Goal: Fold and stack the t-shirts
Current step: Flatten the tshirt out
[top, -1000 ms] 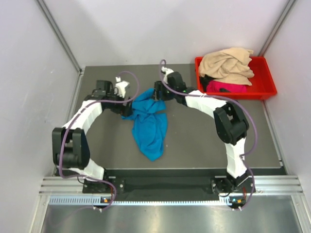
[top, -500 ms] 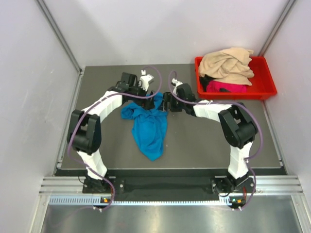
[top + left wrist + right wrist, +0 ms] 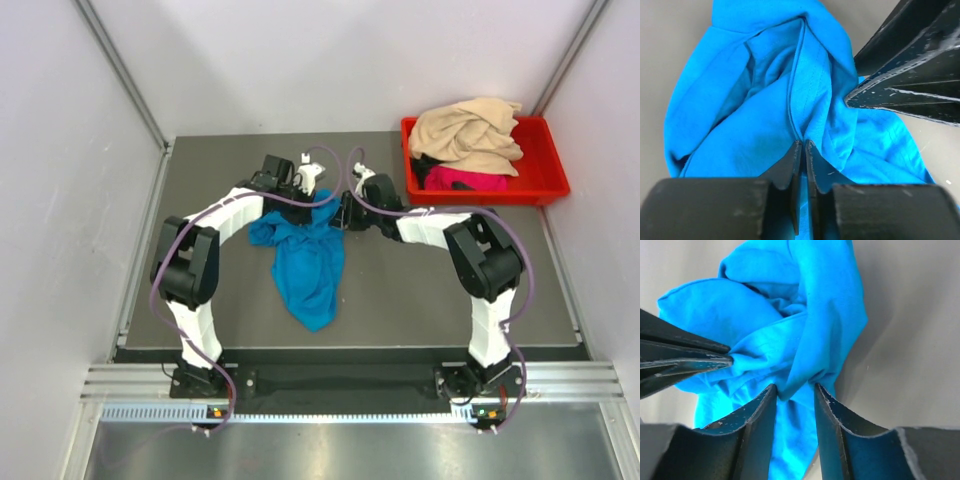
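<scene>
The turquoise-blue t-shirt (image 3: 308, 265) lies crumpled at mid-table, a long tail trailing toward the near edge. Both grippers meet at its far end. My left gripper (image 3: 316, 198) (image 3: 804, 143) is shut on a thin fold of the turquoise cloth (image 3: 765, 125). My right gripper (image 3: 340, 215) (image 3: 795, 388) faces it from the right, its jaws partly apart, flanking a raised fold of the same t-shirt (image 3: 790, 315). Each wrist view shows the other gripper's dark fingers (image 3: 905, 85) (image 3: 685, 357) close by. The beige t-shirt (image 3: 468, 130) and the magenta one (image 3: 465, 180) sit in the bin.
A red plastic bin (image 3: 545, 185) stands at the back right corner, with the beige shirt heaped over its rim. The dark grey table (image 3: 430, 290) is walled by pale panels on both sides. The arm bases sit at the near edge.
Both grippers have moved down onto the far end of the turquoise shirt. The left jaws have closed on a fold. The right jaws have narrowed around another.
</scene>
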You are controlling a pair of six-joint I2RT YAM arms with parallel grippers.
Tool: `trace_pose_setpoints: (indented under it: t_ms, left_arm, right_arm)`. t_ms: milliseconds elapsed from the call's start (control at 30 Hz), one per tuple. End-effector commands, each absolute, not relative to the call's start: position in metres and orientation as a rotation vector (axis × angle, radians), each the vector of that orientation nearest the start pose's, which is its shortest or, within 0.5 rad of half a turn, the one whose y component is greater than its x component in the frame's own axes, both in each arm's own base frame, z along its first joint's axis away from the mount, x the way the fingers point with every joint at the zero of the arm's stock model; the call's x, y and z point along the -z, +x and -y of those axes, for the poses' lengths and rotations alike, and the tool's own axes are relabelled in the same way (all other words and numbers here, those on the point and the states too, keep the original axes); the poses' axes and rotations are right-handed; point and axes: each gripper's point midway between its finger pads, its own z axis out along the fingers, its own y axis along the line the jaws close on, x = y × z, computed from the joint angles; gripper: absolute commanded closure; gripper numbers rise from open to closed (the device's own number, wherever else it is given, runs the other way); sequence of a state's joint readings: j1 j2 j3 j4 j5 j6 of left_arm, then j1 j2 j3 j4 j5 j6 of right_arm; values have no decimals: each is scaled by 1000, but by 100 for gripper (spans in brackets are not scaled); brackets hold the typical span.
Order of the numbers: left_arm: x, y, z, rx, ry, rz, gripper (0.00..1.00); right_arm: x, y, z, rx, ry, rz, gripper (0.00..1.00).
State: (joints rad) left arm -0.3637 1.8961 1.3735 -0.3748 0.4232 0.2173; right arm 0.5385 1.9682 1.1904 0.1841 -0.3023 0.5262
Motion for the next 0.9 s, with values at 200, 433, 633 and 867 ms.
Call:
trace_pose_setpoints:
  t_ms: [200, 433, 633, 867]
  left_arm:
    - [-105, 418, 221, 532, 858, -2244, 99]
    - [-154, 433, 194, 430, 712, -2205, 100]
    - [-200, 438, 137, 390, 522, -2167, 100]
    - [-281, 424, 9, 223, 227, -2066, 100]
  right_arm:
    - [-65, 431, -320, -870, -166, -2251, 55]
    - [-49, 429, -331, -933, -168, -2295, 82]
    - [-84, 432, -323, -935, -137, -2216, 100]
    - [-202, 421, -286, -822, -185, -2032, 100]
